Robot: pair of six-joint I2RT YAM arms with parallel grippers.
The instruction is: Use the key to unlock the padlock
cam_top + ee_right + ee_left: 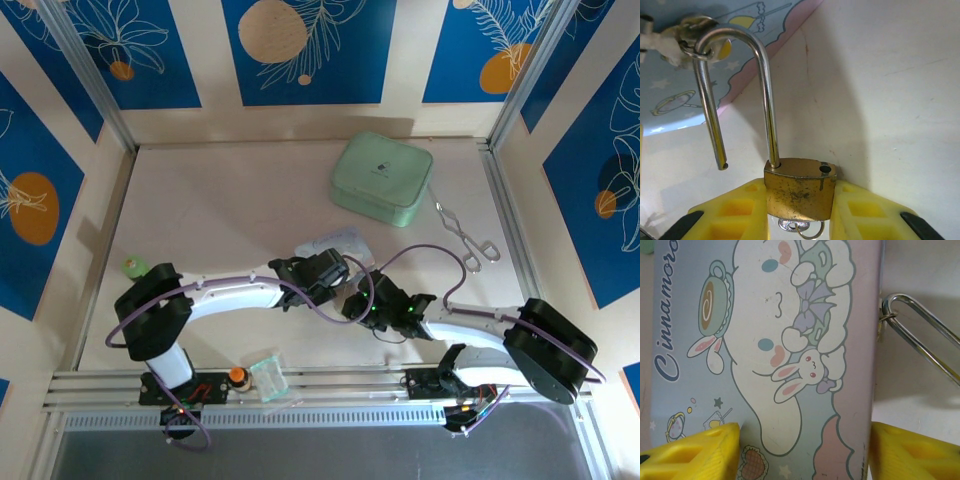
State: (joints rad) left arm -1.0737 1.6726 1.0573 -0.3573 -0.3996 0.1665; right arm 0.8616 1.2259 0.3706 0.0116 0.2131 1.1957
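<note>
One worktop (220,200) carries one mint-green case (382,178), one Cinnamoroll tin (790,340) and one pair of tongs (466,235). The left gripper (805,452) is spread wide over the tin's lid, holding nothing. The right gripper (800,220) clamps the single padlock (800,192) by its scuffed brass body, just beside the tin. Its silver shackle (762,75) stands sprung, free end out, hooked at the tin's edge. One key (792,226) sits in its underside.
</note>
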